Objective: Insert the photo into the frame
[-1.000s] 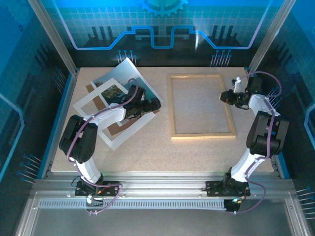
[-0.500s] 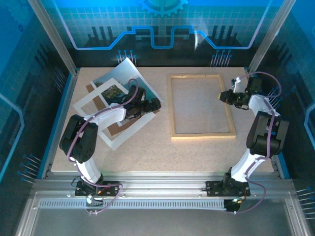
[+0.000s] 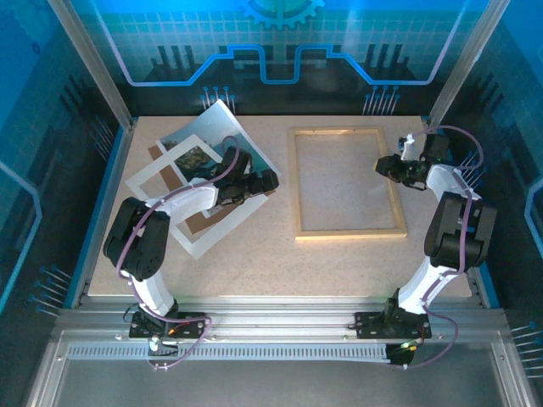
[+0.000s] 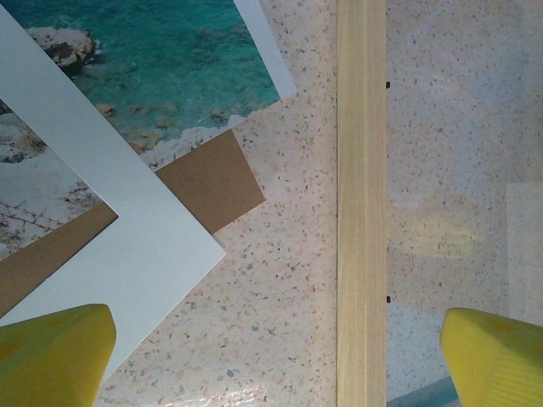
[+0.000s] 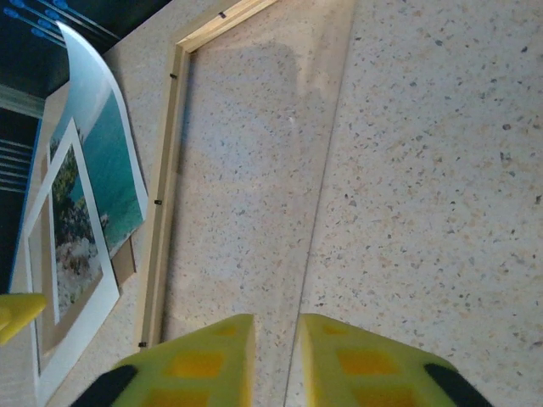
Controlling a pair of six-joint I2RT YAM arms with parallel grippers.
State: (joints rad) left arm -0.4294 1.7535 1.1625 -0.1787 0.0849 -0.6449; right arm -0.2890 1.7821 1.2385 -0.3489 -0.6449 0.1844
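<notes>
Pale wood frame (image 3: 347, 232) lies empty mid-counter. Photo (image 4: 170, 59) not yet in, askew partly under white mat (image 3: 161, 175) near far-left corner. My left jaws spread wide between them; right jaws barely parted, nothing visibly held.

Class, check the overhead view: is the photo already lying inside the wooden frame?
No: bare table shows through the frame, and the photo lies outside it, to its left.

One camera looks down on the whole table (image 3: 254, 254) from above and behind. Both wrist cameras sit close, sharing the frame (image 4: 361, 203) rail and photo (image 4: 161, 59).
</notes>
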